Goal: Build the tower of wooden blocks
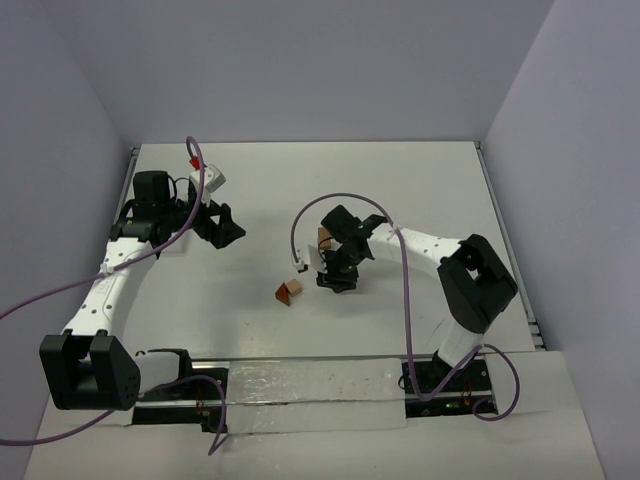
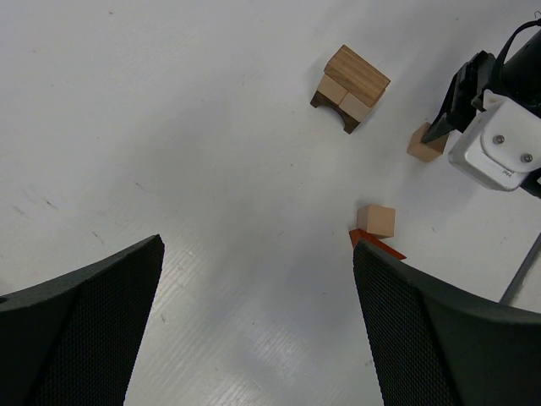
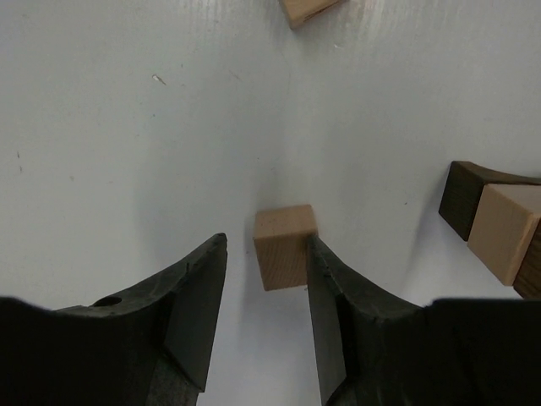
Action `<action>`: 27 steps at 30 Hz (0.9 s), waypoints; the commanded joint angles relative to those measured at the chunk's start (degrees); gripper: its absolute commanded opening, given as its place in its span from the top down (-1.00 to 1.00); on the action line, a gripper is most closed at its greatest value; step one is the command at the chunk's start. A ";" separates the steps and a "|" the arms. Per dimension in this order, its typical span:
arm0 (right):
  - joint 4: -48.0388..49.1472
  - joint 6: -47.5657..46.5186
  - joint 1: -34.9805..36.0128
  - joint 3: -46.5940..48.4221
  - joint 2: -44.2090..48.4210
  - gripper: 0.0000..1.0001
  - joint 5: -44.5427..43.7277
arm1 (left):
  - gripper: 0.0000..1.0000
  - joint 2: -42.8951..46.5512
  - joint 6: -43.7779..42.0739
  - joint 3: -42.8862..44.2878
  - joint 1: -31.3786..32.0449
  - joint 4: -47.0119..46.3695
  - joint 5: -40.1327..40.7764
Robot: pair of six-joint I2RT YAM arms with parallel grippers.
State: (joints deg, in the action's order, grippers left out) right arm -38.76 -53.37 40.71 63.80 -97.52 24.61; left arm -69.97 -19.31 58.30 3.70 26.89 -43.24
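The wood block tower (image 1: 323, 238) is a short stack at mid-table: a dark brown arch, two tan cubes and a tan slab on top (image 2: 351, 83). Its edge shows in the right wrist view (image 3: 499, 228). My right gripper (image 1: 306, 268) is open and low at the table, with a loose tan cube (image 3: 285, 245) between its jaws (image 3: 266, 254). The right finger touches the cube and the left finger stands apart from it. That cube also shows in the left wrist view (image 2: 425, 142). My left gripper (image 1: 225, 225) is open and empty (image 2: 258, 245), well left of the stack.
Another tan cube (image 2: 376, 221) lies against a red-orange wedge (image 2: 378, 246), in front and to the left of the stack (image 1: 289, 292). A tan block shows at the top edge of the right wrist view (image 3: 308, 8). Walls close in the table on three sides.
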 commanded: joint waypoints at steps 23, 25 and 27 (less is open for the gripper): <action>-2.54 -5.52 0.32 4.15 1.26 -0.36 -4.49 | -0.98 1.77 -1.08 0.13 0.34 0.25 0.17; -1.98 -5.60 -0.08 4.39 0.45 -0.36 -4.65 | -0.99 1.69 -1.08 0.14 0.26 0.09 0.09; -1.55 -5.76 -0.18 4.63 -0.52 -0.36 -4.65 | -0.99 1.54 -1.08 0.22 0.34 0.16 0.00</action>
State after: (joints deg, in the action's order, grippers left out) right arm -41.08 -58.05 41.16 65.97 -96.99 20.32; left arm -69.54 -19.73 58.30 3.70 26.96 -42.65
